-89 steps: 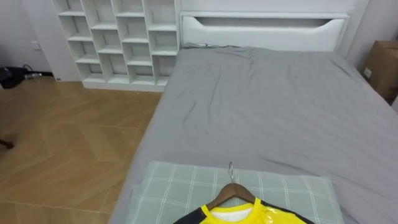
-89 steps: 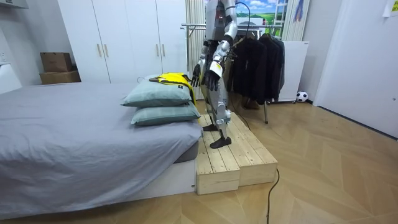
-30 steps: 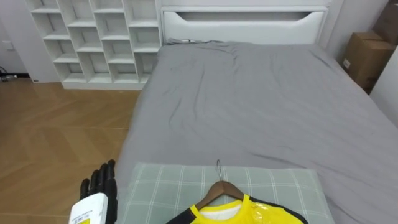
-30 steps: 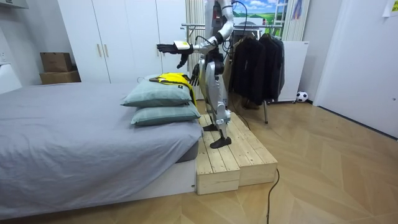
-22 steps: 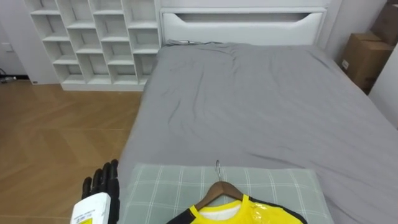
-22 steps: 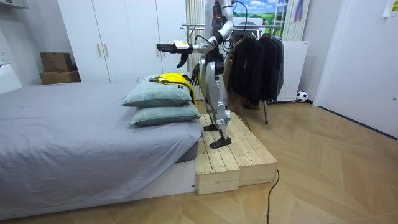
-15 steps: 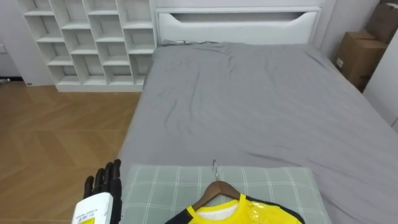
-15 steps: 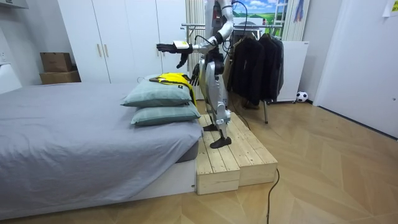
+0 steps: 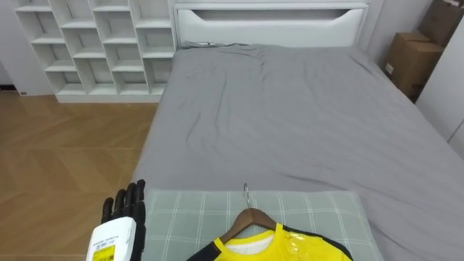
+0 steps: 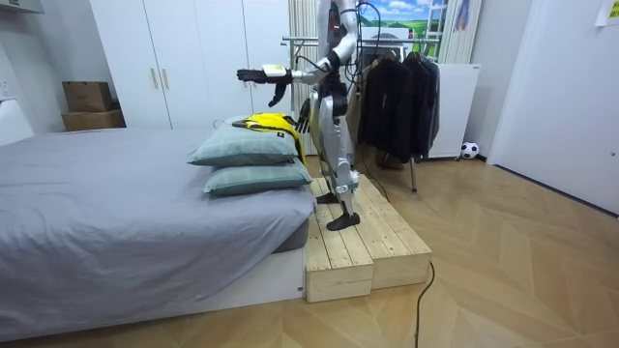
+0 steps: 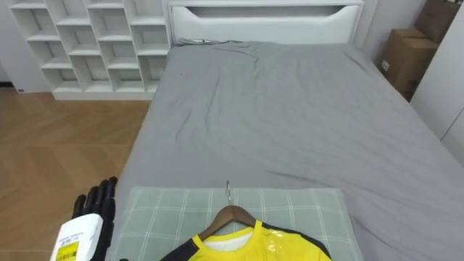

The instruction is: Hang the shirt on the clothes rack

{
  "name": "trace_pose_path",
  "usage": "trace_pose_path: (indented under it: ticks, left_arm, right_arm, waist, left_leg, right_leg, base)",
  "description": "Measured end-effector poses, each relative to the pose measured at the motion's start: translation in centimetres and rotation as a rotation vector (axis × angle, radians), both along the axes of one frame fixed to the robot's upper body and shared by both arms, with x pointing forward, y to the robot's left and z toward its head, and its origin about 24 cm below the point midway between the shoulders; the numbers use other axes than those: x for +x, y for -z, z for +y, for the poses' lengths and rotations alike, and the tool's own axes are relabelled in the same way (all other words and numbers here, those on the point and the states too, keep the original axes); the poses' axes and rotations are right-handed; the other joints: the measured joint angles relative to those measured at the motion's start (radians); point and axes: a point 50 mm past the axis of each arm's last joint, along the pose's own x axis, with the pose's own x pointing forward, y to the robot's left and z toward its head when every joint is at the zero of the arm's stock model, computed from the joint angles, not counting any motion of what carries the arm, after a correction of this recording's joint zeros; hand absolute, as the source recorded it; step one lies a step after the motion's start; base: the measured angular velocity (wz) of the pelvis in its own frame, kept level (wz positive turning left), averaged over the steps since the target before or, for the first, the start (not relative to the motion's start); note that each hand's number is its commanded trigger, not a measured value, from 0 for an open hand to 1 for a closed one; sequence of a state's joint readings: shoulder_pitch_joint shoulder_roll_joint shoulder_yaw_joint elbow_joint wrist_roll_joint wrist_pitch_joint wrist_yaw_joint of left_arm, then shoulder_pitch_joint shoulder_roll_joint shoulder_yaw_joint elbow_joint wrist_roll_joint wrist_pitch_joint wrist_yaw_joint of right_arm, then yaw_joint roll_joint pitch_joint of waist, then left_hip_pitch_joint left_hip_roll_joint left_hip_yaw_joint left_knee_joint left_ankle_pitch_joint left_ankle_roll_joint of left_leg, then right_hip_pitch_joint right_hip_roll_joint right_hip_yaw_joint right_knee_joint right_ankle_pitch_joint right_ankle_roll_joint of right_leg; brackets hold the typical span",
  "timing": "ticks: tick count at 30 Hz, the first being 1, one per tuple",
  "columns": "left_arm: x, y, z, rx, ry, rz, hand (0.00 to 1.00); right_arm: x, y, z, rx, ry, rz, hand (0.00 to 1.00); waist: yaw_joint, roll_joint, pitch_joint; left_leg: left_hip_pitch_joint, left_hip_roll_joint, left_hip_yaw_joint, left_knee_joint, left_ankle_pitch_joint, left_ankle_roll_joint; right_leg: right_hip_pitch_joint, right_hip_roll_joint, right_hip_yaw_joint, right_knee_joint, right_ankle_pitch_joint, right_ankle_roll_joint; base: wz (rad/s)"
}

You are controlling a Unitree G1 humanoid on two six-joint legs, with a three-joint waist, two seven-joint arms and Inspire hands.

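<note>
Nothing is hung yet: the yellow shirt (image 9: 279,248) on its wooden hanger (image 9: 250,214) is left ungrasped at the green checked pillow's (image 9: 188,217) near edge; the left hand (image 9: 127,206) is held spread, empty.

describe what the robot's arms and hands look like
The left hand has slim black fingers. Behind it sits a white boxy block that carries a yellow sticker. In the room view the left arm is silver-grey metal with darker joints. The right hand looks dark too.
</note>
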State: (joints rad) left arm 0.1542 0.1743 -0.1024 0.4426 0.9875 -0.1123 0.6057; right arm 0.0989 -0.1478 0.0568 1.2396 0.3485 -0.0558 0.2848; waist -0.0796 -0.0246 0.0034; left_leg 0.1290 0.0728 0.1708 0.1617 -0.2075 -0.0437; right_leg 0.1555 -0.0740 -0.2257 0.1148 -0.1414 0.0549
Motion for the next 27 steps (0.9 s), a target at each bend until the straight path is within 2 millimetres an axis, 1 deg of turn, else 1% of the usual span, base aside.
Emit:
trace_pose_path:
  ticks: [7, 14, 17, 20, 22, 27]
  left_arm:
    - [0.1, 0.3, -0.8, 0.018, 0.027, 0.024, 0.0]
    - [0.4, 0.4, -2.1, 0.023, 0.076, 0.046, 0.0]
    - [1.0, 0.3, -2.7, 0.026, 0.103, 0.053, 0.0]
    - [1.2, 0.4, -2.8, 0.029, 0.111, 0.076, 0.0]
    - [1.9, 0.2, -3.1, 0.023, 0.116, 0.075, 0.0]
    - [2.5, 0.0, -3.5, 0.011, 0.118, 0.079, 0.0]
  right_arm:
    - [0.0, 0.0, 0.1, 0.002, -0.011, 0.002, 0.0]
    - [0.4, 0.0, 0.4, 0.014, -0.015, -0.005, 0.0]
    - [0.3, 0.0, 0.4, 0.019, -0.002, -0.004, 0.0]
    - [0.6, 0.0, 0.5, 0.019, -0.01, -0.009, 0.0]
    - [0.9, 0.0, 0.5, 0.016, -0.012, -0.013, 0.0]
    - [1.1, 0.0, 0.5, 0.014, -0.022, -0.017, 0.0]
  waist:
    - [-0.003, -0.008, -0.0044]
    - [-0.01, -0.01, -0.0053]
    - [-0.016, -0.005, -0.0027]
    - [-0.032, 0.003, -0.0014]
    - [-0.034, 0.006, 0.0007]
    - [-0.047, 0.007, 0.0014]
  left_leg:
    - [0.002, 0.0, 0.008, 0.001, 0.0, 0.0]
    - [-0.012, 0.001, 0.009, 0.007, 0.0, 0.0]
    - [-0.02, 0.002, 0.015, 0.008, 0.0, 0.0]
    - [-0.023, 0.002, 0.015, 0.007, 0.0, 0.0]
    - [-0.033, 0.003, 0.015, 0.006, 0.0, 0.0]
    - [-0.042, 0.003, 0.015, 0.006, 0.0, 0.0]
  right_leg:
    - [-0.002, 0.001, 0.008, 0.0, 0.0, 0.0]
    - [-0.02, 0.001, 0.025, 0.005, 0.001, -0.001]
    - [-0.033, 0.001, 0.029, 0.01, 0.001, -0.002]
    - [-0.036, 0.001, 0.029, 0.013, 0.001, -0.002]
    - [-0.047, 0.001, 0.028, 0.018, 0.001, -0.002]
    - [-0.059, 0.001, 0.029, 0.021, 0.001, -0.002]
  base:
    - [-0.03]
    - [-0.05]
    - [-0.03]
    - [0.0]
    - [0.0]
    - [0.0]
